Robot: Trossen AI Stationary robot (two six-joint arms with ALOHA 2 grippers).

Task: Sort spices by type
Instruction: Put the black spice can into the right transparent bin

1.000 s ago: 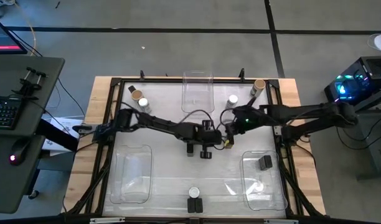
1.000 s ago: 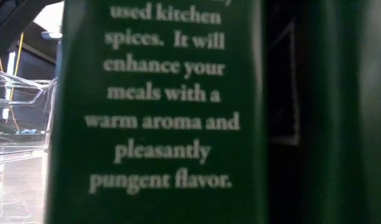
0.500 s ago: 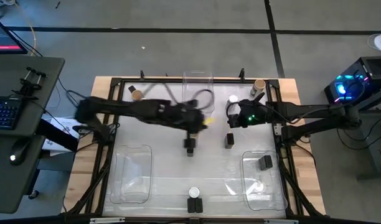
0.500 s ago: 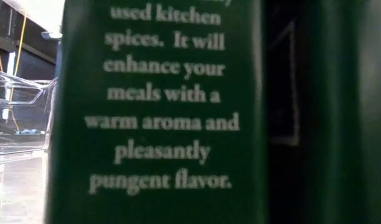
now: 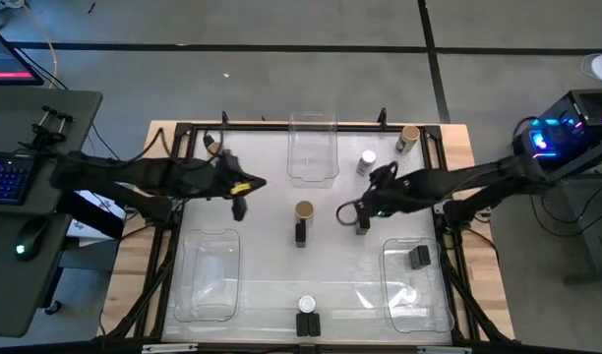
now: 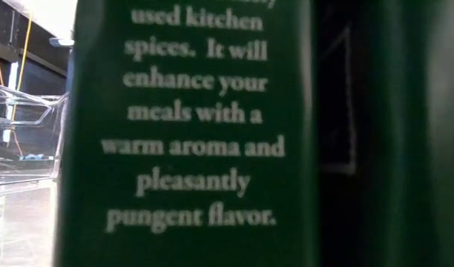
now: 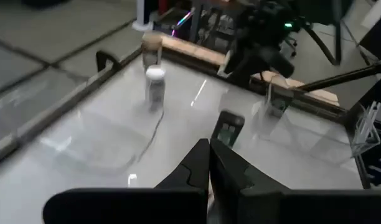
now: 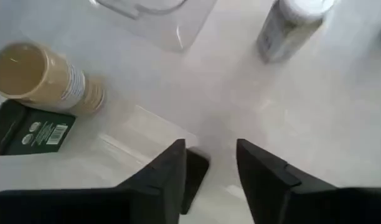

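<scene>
Currently I see the left gripper (image 5: 240, 208) at about 9 o'clock from table centre, fingers together and holding nothing; in its wrist view the two dark tips meet.

Right gripper (image 5: 363, 218) sits just at 3 o'clock of centre, fingers apart, partly hiding a small black box (image 5: 363, 223) that stands on the table; in its wrist view the box top (image 8: 193, 169) shows beside one finger (image 8: 169, 171), and I cannot tell whether they touch.

At centre a tan-lid jar (image 5: 304, 210) stands with a green box (image 5: 301, 234) touching or just beside it at 6 o'clock; the right wrist view shows both, jar (image 8: 41, 78) and box (image 8: 32, 127), close together.

A white-lid jar (image 5: 366, 161) stands at roughly 1 o'clock, beside the back bin (image 5: 313, 128). Another tan-lid jar (image 5: 409, 136) is at the 2 o'clock corner. One more tan lid (image 5: 212, 147) peeks out by the left arm near 10 o'clock.

Front right bin (image 5: 419, 305) at 4 o'clock holds one black box (image 5: 419, 258). Front left bin (image 5: 208, 295) sits at 8 o'clock.

At 6 o'clock, by the table edge, a white-lid jar (image 5: 306, 305) stands just behind a dark box (image 5: 308, 324); that box's printed green side (image 6: 190, 133) fills the low view.
</scene>
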